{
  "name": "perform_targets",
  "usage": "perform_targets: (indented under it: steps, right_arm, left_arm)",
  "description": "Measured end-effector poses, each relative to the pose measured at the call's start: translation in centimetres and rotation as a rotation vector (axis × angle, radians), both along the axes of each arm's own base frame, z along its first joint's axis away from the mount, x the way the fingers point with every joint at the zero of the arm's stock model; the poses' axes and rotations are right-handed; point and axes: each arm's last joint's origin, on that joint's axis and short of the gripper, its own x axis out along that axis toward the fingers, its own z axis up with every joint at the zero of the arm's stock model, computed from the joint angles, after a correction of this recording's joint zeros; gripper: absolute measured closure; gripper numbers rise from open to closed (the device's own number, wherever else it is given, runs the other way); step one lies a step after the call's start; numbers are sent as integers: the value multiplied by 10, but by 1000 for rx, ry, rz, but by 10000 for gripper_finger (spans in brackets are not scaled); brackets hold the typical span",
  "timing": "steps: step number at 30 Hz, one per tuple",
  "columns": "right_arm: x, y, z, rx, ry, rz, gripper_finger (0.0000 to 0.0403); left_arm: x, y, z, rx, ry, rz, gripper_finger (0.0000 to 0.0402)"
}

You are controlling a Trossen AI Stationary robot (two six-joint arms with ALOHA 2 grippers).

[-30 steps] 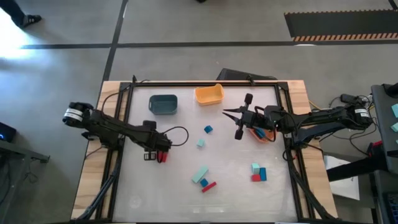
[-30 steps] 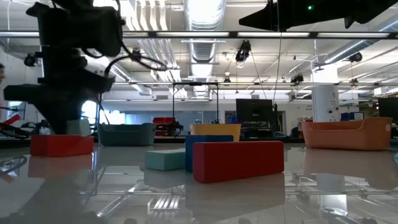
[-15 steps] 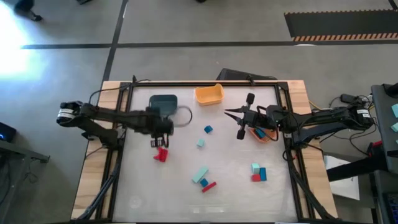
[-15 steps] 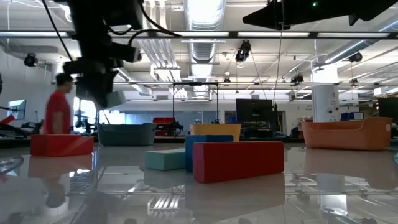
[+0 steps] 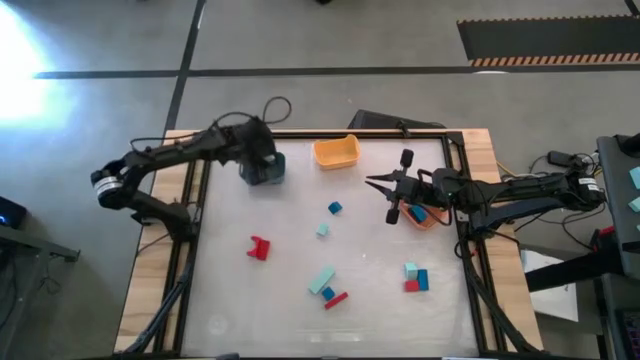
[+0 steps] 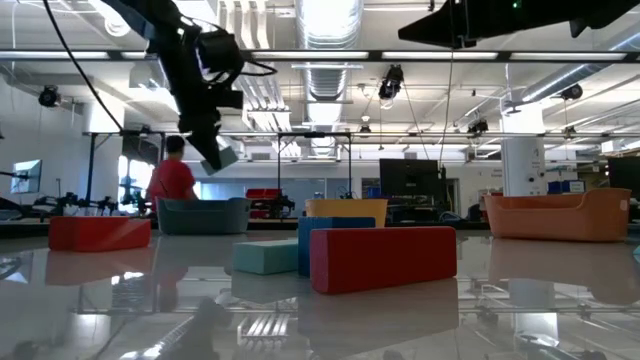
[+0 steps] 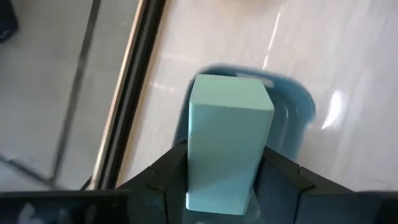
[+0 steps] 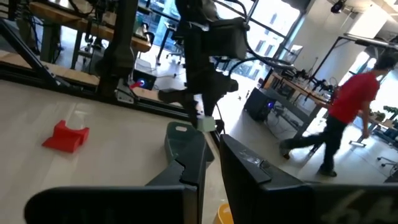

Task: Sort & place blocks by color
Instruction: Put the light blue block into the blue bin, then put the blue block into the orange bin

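My left gripper (image 5: 262, 160) hovers over the dark teal bin (image 5: 268, 176) near the table's far left, shut on a pale mint block (image 7: 227, 137). My right gripper (image 5: 366, 182) waits shut, in the air beside the orange bin (image 5: 428, 220), which holds a blue and a red block. On the table lie a red arch (image 5: 259, 248), a blue cube (image 5: 334, 208), a mint cube (image 5: 322, 230), a cluster of mint bar (image 5: 322, 281), blue piece and red bar (image 5: 336, 299), and a mint, blue and red group (image 5: 415, 278). My left gripper pinches the mint block between its two fingers, which sit on opposite long sides at the block's near end (image 7: 219, 190). The rest of the block juts out past the fingertips (image 7: 173, 163). The fingers point down, slanted, and the block hangs tilted, lifted clear above the teal bin (image 6: 203, 215).
A yellow-orange bin (image 5: 336, 152) stands at the far edge, between the teal and orange bins. Black frame rails (image 5: 195, 220) run along the table's sides. A person in a red top (image 8: 348, 112) walks in the room beyond the table.
My left gripper has risen from beside the red arch and swung toward the far edge, carrying the mint block up and over the teal bin. The red arch has stayed on the table. My right arm has kept still.
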Motion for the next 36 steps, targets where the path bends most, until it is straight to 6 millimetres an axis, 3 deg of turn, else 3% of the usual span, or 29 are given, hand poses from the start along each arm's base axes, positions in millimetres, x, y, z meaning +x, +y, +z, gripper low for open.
perform_targets:
  steps: [6, 18, 24, 36]
  right_arm:
    - [0, 0, -1, 11, 11, -1, 364]
    - [0, 0, -3, 33, 22, -2, 364]
    - [0, 0, -3, 33, 23, -2, 364]
    - [0, 0, -3, 38, 20, -2, 364]
  left_arm:
    - [5, 19, -17, -7, 4, -2, 266]
    - [18, 31, -59, -82, 147, 11, 265]
    - [18, 31, -59, -78, 147, 13, 257]
    - [15, 21, -40, -53, 97, 25, 213]
